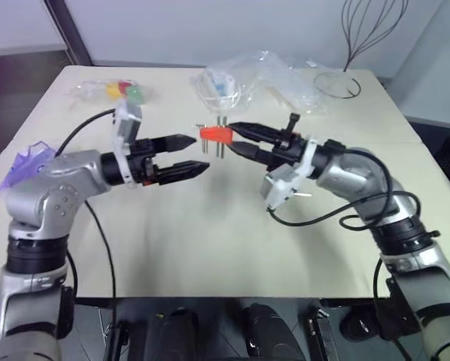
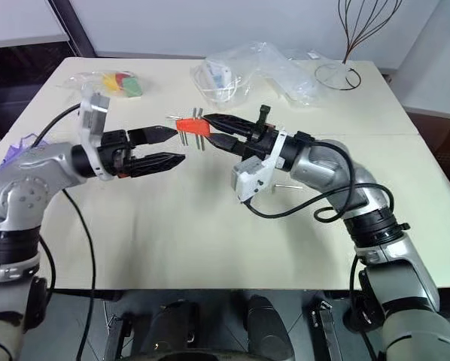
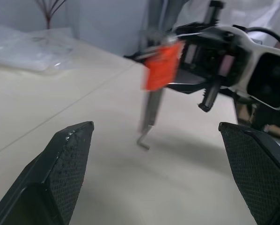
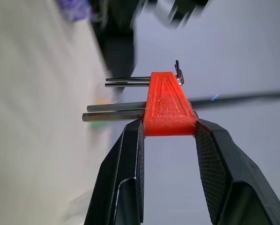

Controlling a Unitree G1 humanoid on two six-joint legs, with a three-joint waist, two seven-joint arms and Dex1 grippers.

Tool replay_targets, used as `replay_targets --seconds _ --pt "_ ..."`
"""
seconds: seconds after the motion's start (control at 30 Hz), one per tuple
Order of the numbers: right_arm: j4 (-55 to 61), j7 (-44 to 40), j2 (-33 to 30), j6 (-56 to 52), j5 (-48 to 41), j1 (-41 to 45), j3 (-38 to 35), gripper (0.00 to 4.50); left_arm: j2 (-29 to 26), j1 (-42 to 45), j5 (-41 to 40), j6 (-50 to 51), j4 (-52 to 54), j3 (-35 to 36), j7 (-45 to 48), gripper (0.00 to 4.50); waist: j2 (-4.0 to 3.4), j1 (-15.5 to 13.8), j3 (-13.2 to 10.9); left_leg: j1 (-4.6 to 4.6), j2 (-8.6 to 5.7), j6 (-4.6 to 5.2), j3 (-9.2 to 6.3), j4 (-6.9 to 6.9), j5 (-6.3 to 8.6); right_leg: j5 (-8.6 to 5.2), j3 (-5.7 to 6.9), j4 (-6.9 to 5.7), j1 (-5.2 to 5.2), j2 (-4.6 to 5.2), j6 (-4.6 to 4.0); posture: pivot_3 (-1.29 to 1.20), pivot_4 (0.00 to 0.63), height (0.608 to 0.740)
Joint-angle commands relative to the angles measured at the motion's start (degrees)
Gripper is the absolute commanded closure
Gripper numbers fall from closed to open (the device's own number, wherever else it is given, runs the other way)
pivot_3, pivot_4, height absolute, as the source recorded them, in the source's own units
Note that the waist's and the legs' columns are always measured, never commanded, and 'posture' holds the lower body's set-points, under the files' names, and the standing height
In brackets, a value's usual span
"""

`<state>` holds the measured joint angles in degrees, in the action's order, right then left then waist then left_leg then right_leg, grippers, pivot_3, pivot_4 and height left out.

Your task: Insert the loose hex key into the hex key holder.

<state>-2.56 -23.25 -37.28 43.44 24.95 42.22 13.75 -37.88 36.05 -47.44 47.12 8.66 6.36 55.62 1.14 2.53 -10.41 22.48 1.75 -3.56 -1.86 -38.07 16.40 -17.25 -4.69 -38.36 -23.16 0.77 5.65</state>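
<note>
Orange-red plastic hex key holder (image 1: pixel 215 133) with thin dark metal keys hangs above your table (image 1: pixel 210 241), clamped in your right claw (image 1: pixel 231 138). Your left claw (image 1: pixel 197 154) gapes empty, just beside it.

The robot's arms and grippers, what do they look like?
Both arms are silver-grey metal with black joint rings, and loose black cables run along them. Each carries a white wrist bracket. The left gripper and right gripper have tapered black jaws with textured inner pads.
</note>
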Motion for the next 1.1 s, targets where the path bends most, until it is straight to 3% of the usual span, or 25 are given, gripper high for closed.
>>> replay_targets --seconds 0.03,0.63,0.73,0.97,1.1 --pt "0.51 1.82 -0.78 3.41 0.81 0.87 -1.90 3.53 0.91 2.43 -1.25 0.48 -0.55 -0.07 1.11 0.00 0.00 0.12 0.00 0.00 0.00 0.00 0.02 0.00 0.00 0.00 -0.01 -0.01 -0.02 0.00 0.00 0.00 0.150 0.740" --pt "1.57 0.09 -1.24 5.53 -0.17 0.08 -1.47 3.53 4.10 5.46 -2.90 1.92 -1.77 0.54 0.42 0.00 0.00 0.02 0.00 -0.01 0.01 -0.02 0.01 -0.03 -0.01 0.00 -0.02 -0.09 -0.03 0.00 0.00 0.00 0.150 0.740" --pt "1.90 -0.25 -1.09 5.38 -0.39 0.11 -1.43 3.53 4.78 5.24 -2.42 1.50 -1.63 -0.05 0.40 0.91 0.00 0.02 0.00 -0.01 0.01 -0.02 0.02 -0.03 -0.01 0.00 -0.02 -0.09 -0.03 0.00 0.00 0.00 0.150 0.740" --pt "2.43 -0.79 -0.94 4.75 -0.64 -0.02 -1.33 3.53 6.25 4.69 -1.48 0.99 -1.69 -1.19 0.90 4.48 -0.01 -0.01 0.00 -0.01 0.01 -0.03 0.01 -0.04 -0.02 0.00 -0.02 -0.09 -0.02 0.01 0.00 0.00 0.150 0.740" --pt "2.59 -1.14 -1.10 4.46 -0.92 -0.16 -1.40 3.53 6.70 4.71 -1.11 0.72 -1.89 -1.45 1.13 4.48 -0.01 0.01 0.00 -0.02 0.01 -0.03 0.02 -0.04 -0.02 0.00 -0.02 -0.10 -0.02 0.00 0.00 0.00 0.150 0.740"
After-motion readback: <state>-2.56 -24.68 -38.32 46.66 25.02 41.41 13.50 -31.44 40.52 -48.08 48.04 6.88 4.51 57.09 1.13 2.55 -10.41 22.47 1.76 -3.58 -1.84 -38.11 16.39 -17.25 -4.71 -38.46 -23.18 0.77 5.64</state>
